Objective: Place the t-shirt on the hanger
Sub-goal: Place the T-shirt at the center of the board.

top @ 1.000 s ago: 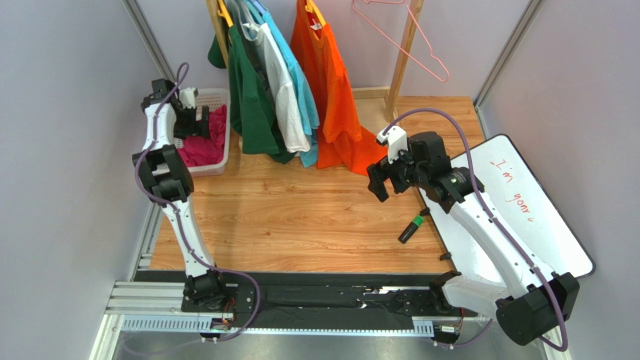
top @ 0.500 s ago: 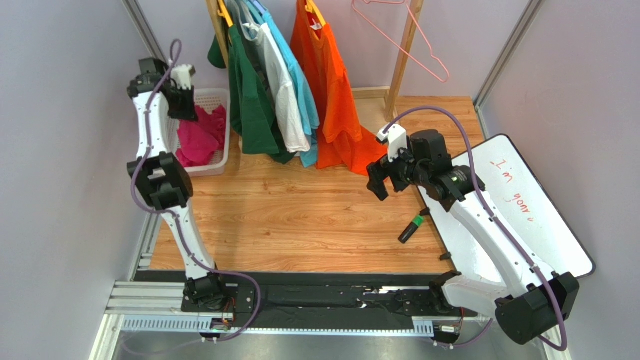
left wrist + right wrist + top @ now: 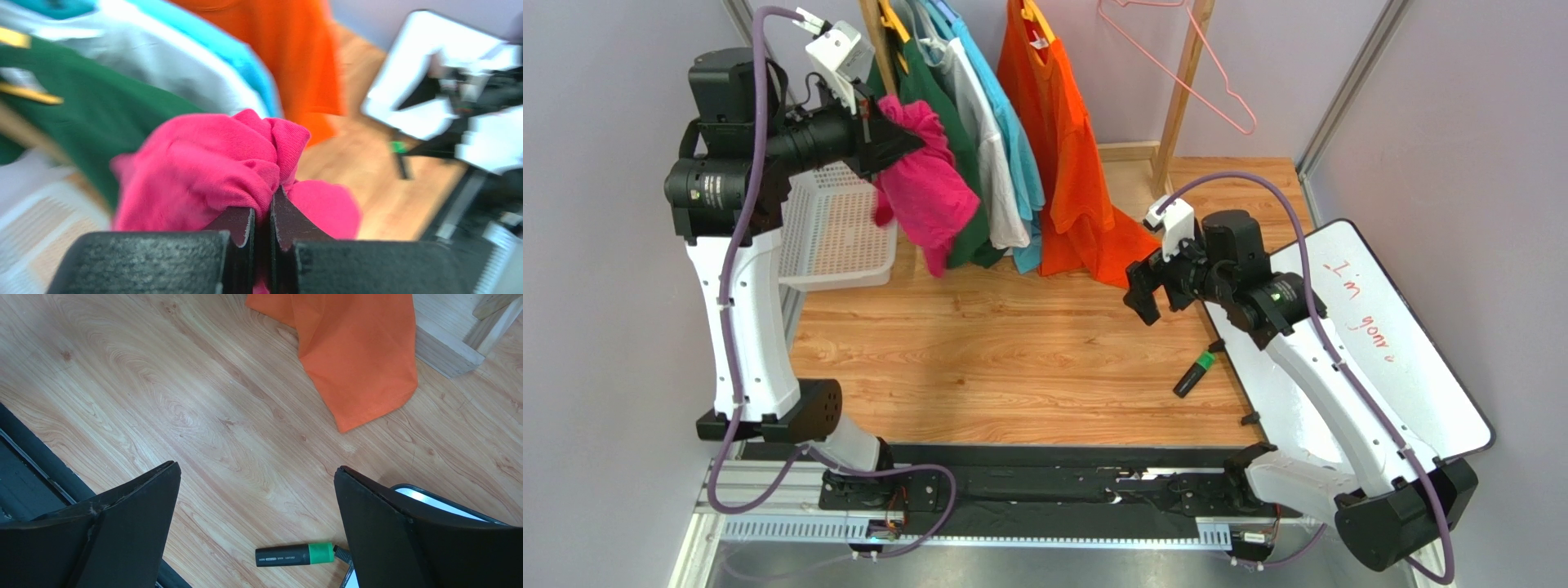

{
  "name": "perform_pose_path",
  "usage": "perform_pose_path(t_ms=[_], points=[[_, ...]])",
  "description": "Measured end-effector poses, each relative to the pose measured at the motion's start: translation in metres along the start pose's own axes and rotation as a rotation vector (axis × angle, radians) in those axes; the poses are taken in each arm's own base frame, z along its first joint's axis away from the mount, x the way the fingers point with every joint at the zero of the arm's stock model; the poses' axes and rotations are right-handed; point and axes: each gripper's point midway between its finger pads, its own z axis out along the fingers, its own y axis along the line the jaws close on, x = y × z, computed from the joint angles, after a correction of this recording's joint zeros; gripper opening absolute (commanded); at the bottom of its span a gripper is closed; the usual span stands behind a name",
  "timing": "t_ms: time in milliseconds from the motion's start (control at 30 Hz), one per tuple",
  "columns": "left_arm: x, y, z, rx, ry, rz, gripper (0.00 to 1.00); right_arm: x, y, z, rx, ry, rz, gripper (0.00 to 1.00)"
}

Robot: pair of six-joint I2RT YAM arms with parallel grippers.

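The magenta t-shirt hangs bunched in the air at the top left, in front of the dark green shirt. My left gripper is shut on its upper fold; in the left wrist view the cloth bulges above the closed gripper. The thin pink hanger hangs empty on the wooden rail post at the top right. My right gripper hovers open above the wooden floor near the middle, well apart from both; nothing lies between its fingers.
A white basket sits empty below the t-shirt. Green, white, blue and orange shirts hang on the rack. A black and green marker lies beside a whiteboard at the right.
My left gripper shut on the t-shirt in the basket, then lifted it up and to the right, out of the basket. The right arm barely moved.
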Motion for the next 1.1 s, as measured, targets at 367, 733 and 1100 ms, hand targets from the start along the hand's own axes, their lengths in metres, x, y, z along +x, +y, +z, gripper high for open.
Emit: perform_pose_path(t_ms=[367, 733, 1100], points=[[0.22, -0.037, 0.006, 0.24, 0.387, -0.36, 0.83, 0.008, 0.009, -0.019, -0.017, -0.005, -0.022, 1.0], [0.337, -0.028, -0.02, 0.225, 0.604, -0.217, 0.77, 0.055, 0.049, 0.014, -0.282, 0.159, 0.001, 0.82], [0.419, -0.053, -0.031, 0.356, 0.794, -0.029, 0.82, 0.088, 0.124, 0.083, -0.53, 0.353, -0.092, 0.76]])
